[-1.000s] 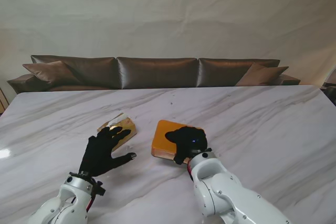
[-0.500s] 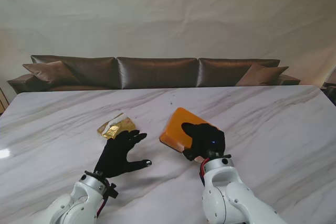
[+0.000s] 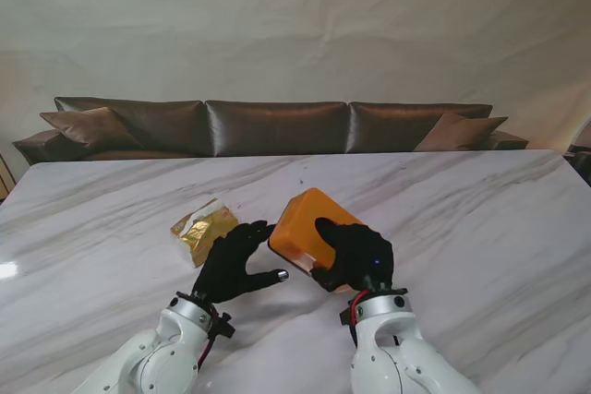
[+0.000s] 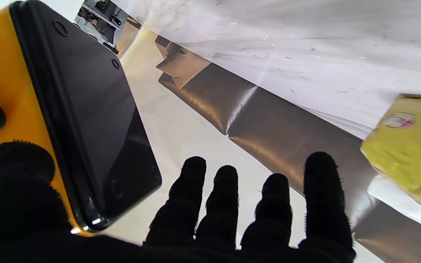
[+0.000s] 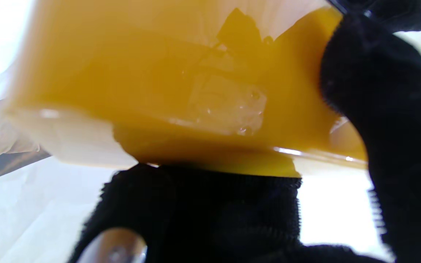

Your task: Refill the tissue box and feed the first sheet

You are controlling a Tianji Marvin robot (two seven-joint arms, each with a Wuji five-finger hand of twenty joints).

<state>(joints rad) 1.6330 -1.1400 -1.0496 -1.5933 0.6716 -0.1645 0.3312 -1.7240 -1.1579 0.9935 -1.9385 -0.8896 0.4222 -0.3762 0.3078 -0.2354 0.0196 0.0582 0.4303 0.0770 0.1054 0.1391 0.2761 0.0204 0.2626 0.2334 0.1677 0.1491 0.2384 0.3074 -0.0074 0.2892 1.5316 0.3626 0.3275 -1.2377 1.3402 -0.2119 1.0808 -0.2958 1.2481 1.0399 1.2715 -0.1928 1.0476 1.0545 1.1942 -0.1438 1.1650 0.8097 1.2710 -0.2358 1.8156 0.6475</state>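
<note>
Tissue box (image 3: 309, 223): tilted, raised off table (image 3: 462, 219), gripped in right hand (image 3: 355, 256), whose fingers wrap its near-right side; left-hand fingertips (image 3: 261, 226) at box's left edge, thumb alongside its near-left corner. Tissue pack (image 3: 205, 226): flat on table, just left of and slightly beyond left hand (image 3: 231, 260) fingers, apart from box. Sofa (image 3: 277, 126): behind table's far edge, well beyond both sets of fingers.

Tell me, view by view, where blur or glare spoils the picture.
Stand view: sharp and evenly lit, only a small glare patch on the marble table at its left edge. Left wrist view: crisp, with sheen on the tissue box black base. Right wrist view: the box fills the frame out of focus, background blown out white around the right hand.
</note>
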